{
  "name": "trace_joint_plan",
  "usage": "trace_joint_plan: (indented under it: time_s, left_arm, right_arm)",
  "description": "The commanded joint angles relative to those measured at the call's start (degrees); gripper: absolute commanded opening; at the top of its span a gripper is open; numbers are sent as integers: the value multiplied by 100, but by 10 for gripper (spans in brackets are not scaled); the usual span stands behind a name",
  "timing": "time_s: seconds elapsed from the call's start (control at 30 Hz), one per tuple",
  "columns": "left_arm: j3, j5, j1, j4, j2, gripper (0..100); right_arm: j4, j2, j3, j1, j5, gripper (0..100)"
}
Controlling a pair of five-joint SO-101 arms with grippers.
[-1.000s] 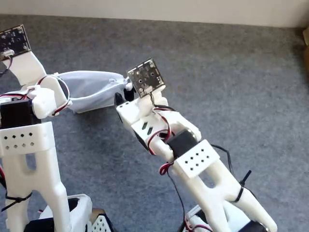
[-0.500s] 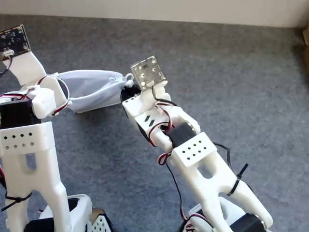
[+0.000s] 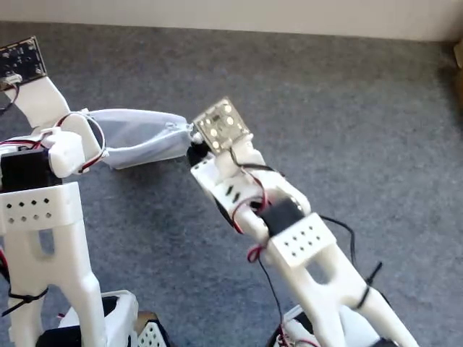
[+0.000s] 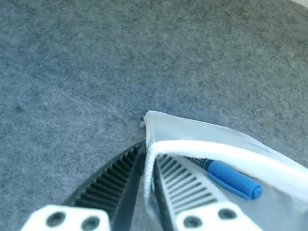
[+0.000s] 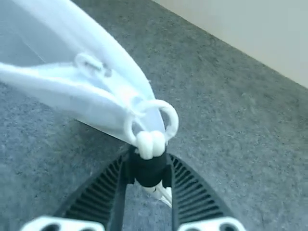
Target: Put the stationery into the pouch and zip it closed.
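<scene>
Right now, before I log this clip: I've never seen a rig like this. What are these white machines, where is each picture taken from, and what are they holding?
These are two small white robot arms side by side, the left arm and the right arm, each ending in a two-finger gripper. The high view looks down on both from a fixed camera. The other two pictures come from cameras on the arms' wrists, looking along each gripper. The surface is grey carpet. A translucent white pouch is stretched between the arms. The left gripper is shut on one end of it, and a blue pen shows through the fabric. The right gripper is shut on the zipper pull at the other end. I cannot tell whether the zip is fully closed.
</scene>
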Motion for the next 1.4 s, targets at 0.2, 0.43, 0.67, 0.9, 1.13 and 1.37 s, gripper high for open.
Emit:
trace_joint_plan:
  time_s: [0.2, 0.43, 0.67, 0.9, 1.13, 1.37]
  left_arm:
    - [-22, -53, -40, -97, 4, 8]
    - [-101, -62, -4, -88, -4, 205]
    - [-514, -448, 338, -53, -4, 255]
    - [-813, -1415, 1640, -53, -4, 257]
    - [-1042, -2295, 2844, -44, -4, 260]
    - [-1042, -3086, 3996, 343, -4, 260]
  right_arm:
    - [215, -1596, 752, 40, 862, 5]
    - [1763, -2299, 787, -479, 862, 5]
    - [3108, -3178, 804, -857, 844, 5]
    - [3688, -3952, 1218, -1174, 826, 5]
    - [3697, -4963, 1868, -1174, 826, 5]
    - [3723, -5481, 2044, -1156, 826, 5]
